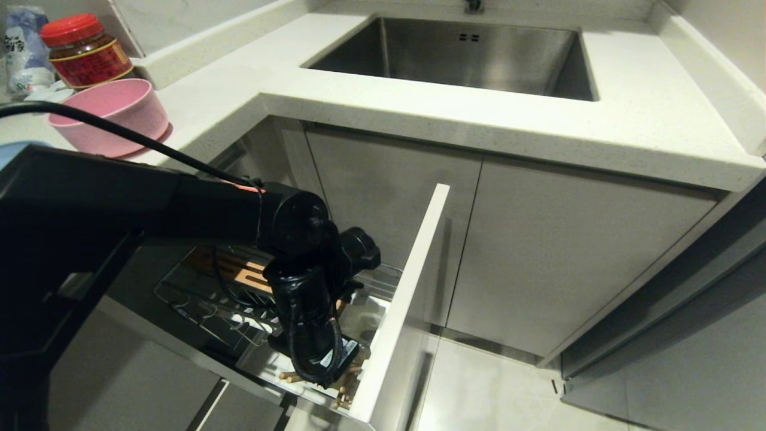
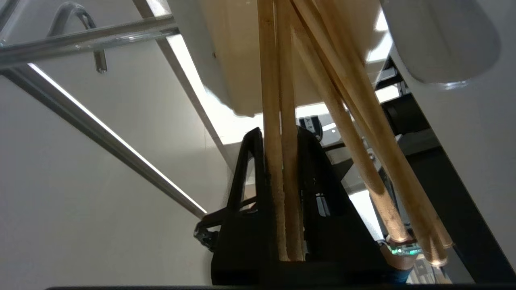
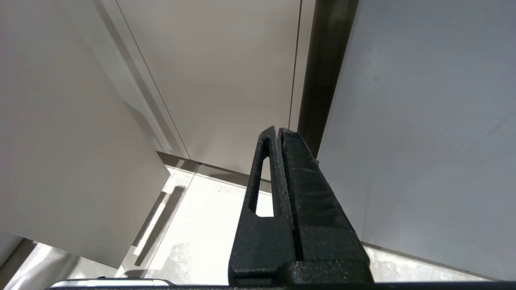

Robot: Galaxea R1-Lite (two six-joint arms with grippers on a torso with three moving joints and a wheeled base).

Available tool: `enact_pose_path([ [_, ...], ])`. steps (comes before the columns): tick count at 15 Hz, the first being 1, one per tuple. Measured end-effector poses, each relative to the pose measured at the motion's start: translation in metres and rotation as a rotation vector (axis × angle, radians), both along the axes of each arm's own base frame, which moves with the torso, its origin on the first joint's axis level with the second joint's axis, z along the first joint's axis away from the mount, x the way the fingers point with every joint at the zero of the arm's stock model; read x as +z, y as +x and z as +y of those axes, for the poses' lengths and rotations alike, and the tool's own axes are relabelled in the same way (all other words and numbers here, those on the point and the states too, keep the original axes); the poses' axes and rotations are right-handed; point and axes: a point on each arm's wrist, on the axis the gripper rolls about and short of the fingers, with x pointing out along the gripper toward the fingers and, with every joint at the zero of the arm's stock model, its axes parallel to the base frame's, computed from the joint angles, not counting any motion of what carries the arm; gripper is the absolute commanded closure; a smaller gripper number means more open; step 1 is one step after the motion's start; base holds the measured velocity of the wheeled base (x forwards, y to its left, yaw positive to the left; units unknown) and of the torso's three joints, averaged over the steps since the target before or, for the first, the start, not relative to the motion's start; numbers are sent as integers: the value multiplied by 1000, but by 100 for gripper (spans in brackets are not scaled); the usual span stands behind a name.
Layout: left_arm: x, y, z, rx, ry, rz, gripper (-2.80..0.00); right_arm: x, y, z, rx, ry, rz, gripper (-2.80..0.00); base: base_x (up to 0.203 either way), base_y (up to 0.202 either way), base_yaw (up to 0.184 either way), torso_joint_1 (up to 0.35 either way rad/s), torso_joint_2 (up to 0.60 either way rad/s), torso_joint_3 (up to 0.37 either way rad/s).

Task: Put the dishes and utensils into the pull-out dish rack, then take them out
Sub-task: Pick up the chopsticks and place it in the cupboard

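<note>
Light-wood chopsticks [image 2: 280,161], one pair, stood clamped between the narrowly parted fingers [image 2: 246,177] of the left gripper [image 2: 281,139], low at the near end of the pull-out dish rack [image 1: 197,299], close behind its white panel front [image 1: 407,287]. More wooden sticks [image 2: 358,137] leaned just beside them. Pink bowl [image 1: 111,117] sat on the desk [image 1: 419,102], far left. Right gripper [image 3: 278,135] hung closed and empty beside cabinet doors [image 3: 225,72].
</note>
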Motion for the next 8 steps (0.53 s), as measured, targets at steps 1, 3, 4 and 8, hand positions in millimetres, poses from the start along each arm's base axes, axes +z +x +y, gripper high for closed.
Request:
enact_pose_path([
  [1,-1,1,0,0,0,0,-280,0,0,0,0,0,0,0,0,0,0,0,0,0],
  [3,-1,1,-1,1,0,1,-280,0,0,0,0,0,0,0,0,0,0,0,0,0],
  [4,-1,1,-1,2,0,1,-280,0,0,0,0,0,0,0,0,0,0,0,0,0],
  [8,5,-2,1,5,-3,-6,-280,0,0,0,0,0,0,0,0,0,0,0,0,0],
])
